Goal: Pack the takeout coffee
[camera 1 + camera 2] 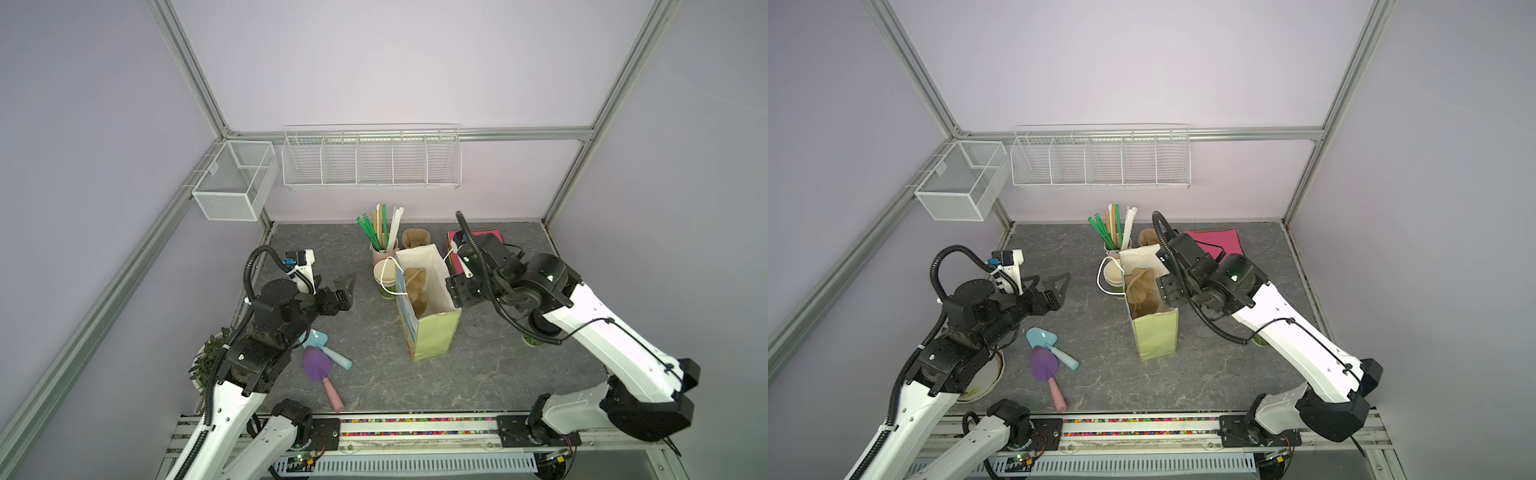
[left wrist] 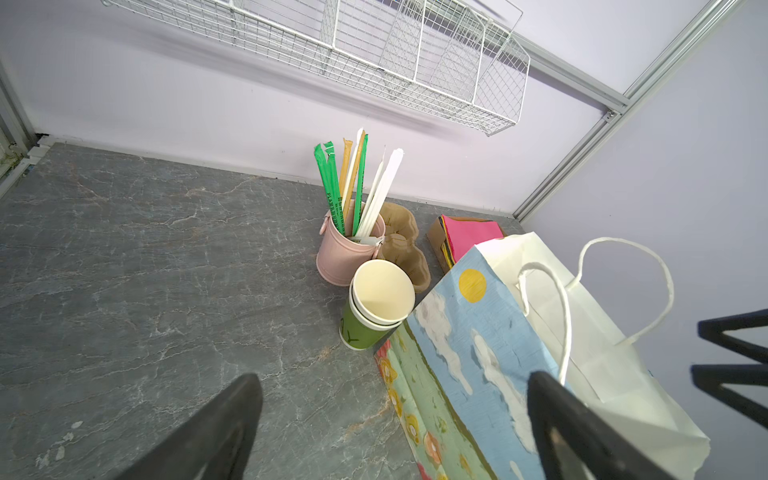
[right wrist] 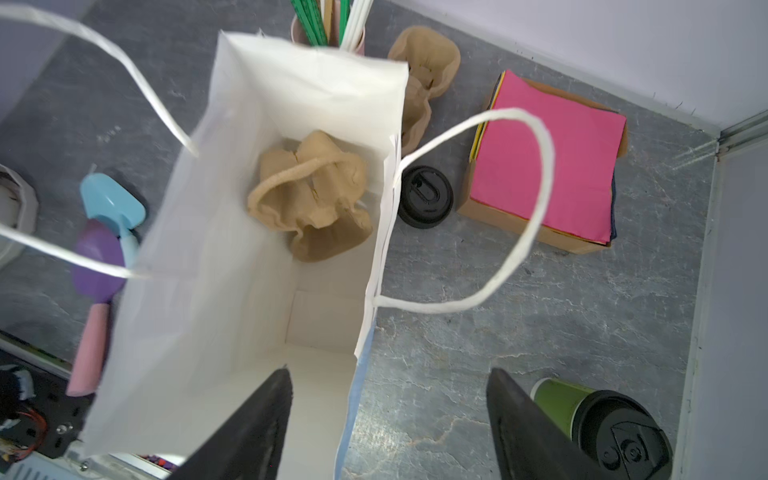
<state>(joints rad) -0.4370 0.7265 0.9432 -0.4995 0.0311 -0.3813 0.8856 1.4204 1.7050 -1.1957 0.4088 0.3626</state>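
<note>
The takeout coffee (image 3: 598, 424), a green cup with a black sip lid, stands on the grey table to the right of the paper bag (image 3: 249, 249). In both top views my right arm hides most of it (image 1: 534, 340) (image 1: 1260, 341). The bag (image 1: 430, 332) stands upright and open, with a brown cup carrier (image 3: 316, 195) inside. My right gripper (image 3: 390, 372) hangs open above the bag's right wall, one finger over the inside and one over the table. My left gripper (image 1: 347, 286) (image 2: 395, 376) is open and empty, left of the bag.
A stack of lidless green cups (image 2: 374, 307) and a pink bucket of straws (image 2: 349, 253) stand behind the bag. A loose black lid (image 3: 424, 197) and a box of pink napkins (image 3: 548, 162) lie to its right. Toy shovels (image 1: 318, 361) lie front left, and wire baskets (image 1: 370, 162) hang on the wall.
</note>
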